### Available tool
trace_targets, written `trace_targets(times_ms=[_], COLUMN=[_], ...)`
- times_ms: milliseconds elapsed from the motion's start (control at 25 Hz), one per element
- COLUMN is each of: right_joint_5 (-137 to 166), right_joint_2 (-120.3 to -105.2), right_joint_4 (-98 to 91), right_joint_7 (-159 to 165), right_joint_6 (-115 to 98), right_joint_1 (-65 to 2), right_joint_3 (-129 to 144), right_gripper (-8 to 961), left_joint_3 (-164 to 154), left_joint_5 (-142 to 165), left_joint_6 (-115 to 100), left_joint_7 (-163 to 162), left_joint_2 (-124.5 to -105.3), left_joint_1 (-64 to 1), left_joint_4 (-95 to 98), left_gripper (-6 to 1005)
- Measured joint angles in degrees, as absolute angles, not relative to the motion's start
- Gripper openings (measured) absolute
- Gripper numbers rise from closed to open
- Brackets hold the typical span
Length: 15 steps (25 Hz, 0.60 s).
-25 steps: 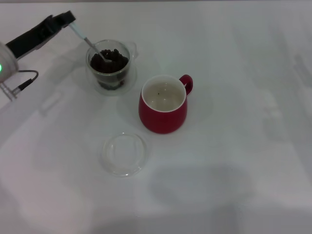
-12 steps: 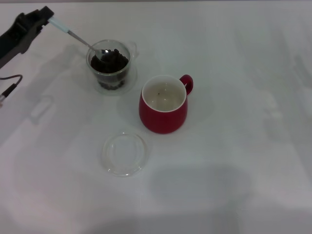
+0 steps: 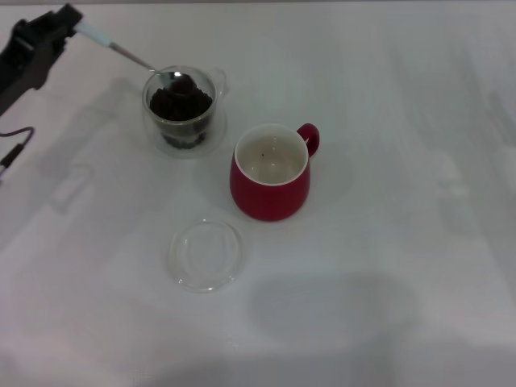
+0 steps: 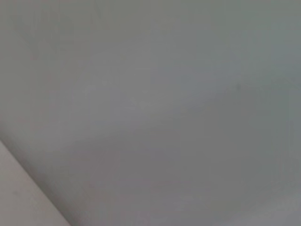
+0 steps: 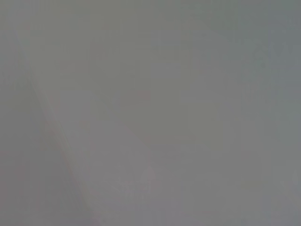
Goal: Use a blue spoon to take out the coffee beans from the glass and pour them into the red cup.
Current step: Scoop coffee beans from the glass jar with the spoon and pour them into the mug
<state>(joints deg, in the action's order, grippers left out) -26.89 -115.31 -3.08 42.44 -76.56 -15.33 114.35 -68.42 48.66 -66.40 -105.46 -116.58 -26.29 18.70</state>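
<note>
**Desk:** What's the head view giving you?

**Me:** My left gripper sits at about ten o'clock on the table, clenched on the pale handle of the blue spoon. The metal bowl is over the glass, right at the top of the coffee beans. A second ago the bowl was dug down into the heap; now it has come up level with the rim and looks to carry a bean or two — I read that as a scoop just finishing.

**Desk:** And the target?

**Me:** The red cup stands at roughly four o'clock from the glass, near but not touching, handle pointing away to two o'clock. Its white inside shows only a speck or so, so the transfer is barely begun. A clear lid lies flat at six o'clock from the glass.

**Desk:** Left wrist view?

**Me:** Plain grey, nothing to read.

**Desk:** Right wrist?

**Me:** The same — and the right gripper doesn't show anywhere. Next I'd carry the spoon level toward the cup.
</note>
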Motion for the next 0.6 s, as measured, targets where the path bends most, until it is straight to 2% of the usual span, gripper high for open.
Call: trace_targets(times_ms=[280,600], right_joint_5=[-26.9,-26.9], right_joint_2=[-115.31,-115.31], right_joint_4=[-3.2,-3.8], right_joint_7=[42.5,42.5], right_joint_6=[-76.0,-75.5], right_joint_1=[-15.5,-15.1], right_joint_3=[114.3,114.3], right_gripper=[874,874], left_joint_3=[-70.1,-77.1], left_joint_5=[53.1,57.4], left_joint_6=[-68.3,-68.3], left_joint_7=[-105.5,-103.5], left_joint_2=[-118.8,-118.42], left_joint_1=[-30.2,-33.4], left_joint_4=[18.7,20.8], left_gripper=[131,130])
